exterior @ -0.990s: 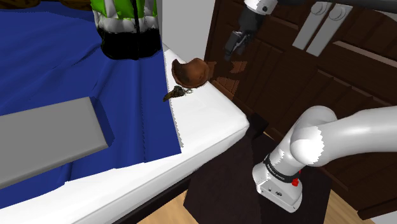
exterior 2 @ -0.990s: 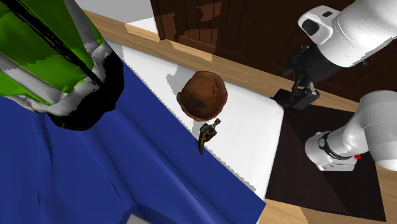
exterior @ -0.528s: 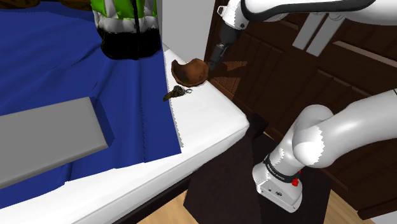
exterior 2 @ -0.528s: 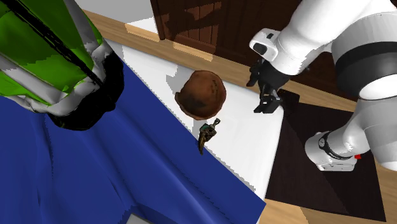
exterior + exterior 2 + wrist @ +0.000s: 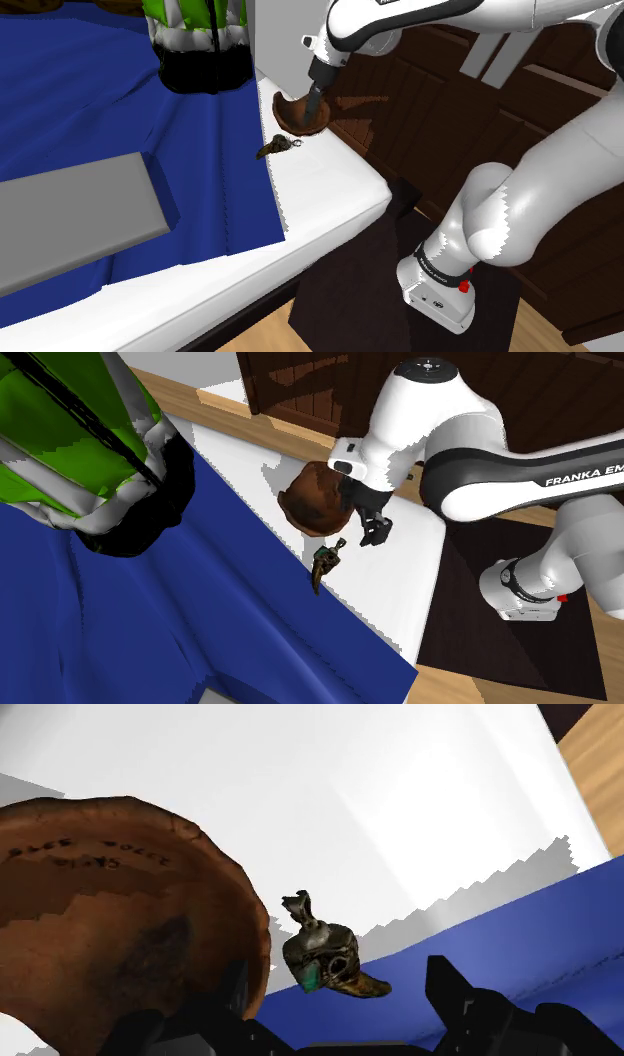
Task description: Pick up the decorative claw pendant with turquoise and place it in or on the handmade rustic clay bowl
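The claw pendant [image 5: 277, 147] is a small dark curved piece with a turquoise inlay. It lies on the white surface [image 5: 330, 180] at the edge of the blue cloth [image 5: 120, 110], just in front of the brown clay bowl [image 5: 297, 113]. In the second exterior view the pendant [image 5: 323, 564] lies below the bowl [image 5: 315, 500], and my gripper [image 5: 375, 532] hangs above the surface to the pendant's right. The wrist view shows the pendant [image 5: 325, 959] between and beyond my open fingers [image 5: 452, 989], untouched, with the bowl [image 5: 120, 924] beside it. In the shoulder view my gripper [image 5: 312, 100] overlaps the bowl.
A green, white and black object [image 5: 195, 40] stands at the back on the blue cloth. A grey slab [image 5: 70, 215] lies at the shoulder view's left. Dark wooden cabinets [image 5: 450, 110] rise behind the white surface's edge. My stand [image 5: 440, 290] sits on a dark mat.
The arm has swung from over the cabinet side toward the bowl and pendant, and the gripper has come down closer to the surface. The pendant has not moved, but the bowl has shifted slightly.
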Robot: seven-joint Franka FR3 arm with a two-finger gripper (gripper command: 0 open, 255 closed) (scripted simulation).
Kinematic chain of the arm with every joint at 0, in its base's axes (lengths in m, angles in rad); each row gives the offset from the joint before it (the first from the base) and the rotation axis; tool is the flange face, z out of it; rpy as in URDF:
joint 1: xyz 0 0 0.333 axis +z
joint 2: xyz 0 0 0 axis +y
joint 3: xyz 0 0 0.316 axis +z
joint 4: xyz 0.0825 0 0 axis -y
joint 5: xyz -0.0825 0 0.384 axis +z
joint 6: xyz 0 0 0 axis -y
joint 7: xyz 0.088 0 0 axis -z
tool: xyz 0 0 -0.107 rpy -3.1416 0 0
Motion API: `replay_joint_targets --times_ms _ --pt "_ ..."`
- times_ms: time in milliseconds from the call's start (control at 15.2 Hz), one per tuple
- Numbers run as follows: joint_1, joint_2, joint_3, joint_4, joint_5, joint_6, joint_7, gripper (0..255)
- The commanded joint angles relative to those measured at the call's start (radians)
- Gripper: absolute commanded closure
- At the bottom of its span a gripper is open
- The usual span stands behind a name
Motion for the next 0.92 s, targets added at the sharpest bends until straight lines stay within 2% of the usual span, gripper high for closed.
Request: replay_joint_targets --times_ms 0,264,858 --pt "0.024 0.081 -0.019 0.037 0.053 0.021 -0.112 0" --pt "0.054 0.241 -0.025 0.128 0.160 0.032 -0.311 0" --pt "0.061 0.311 -0.007 0.099 0.211 0.121 -0.354 0"
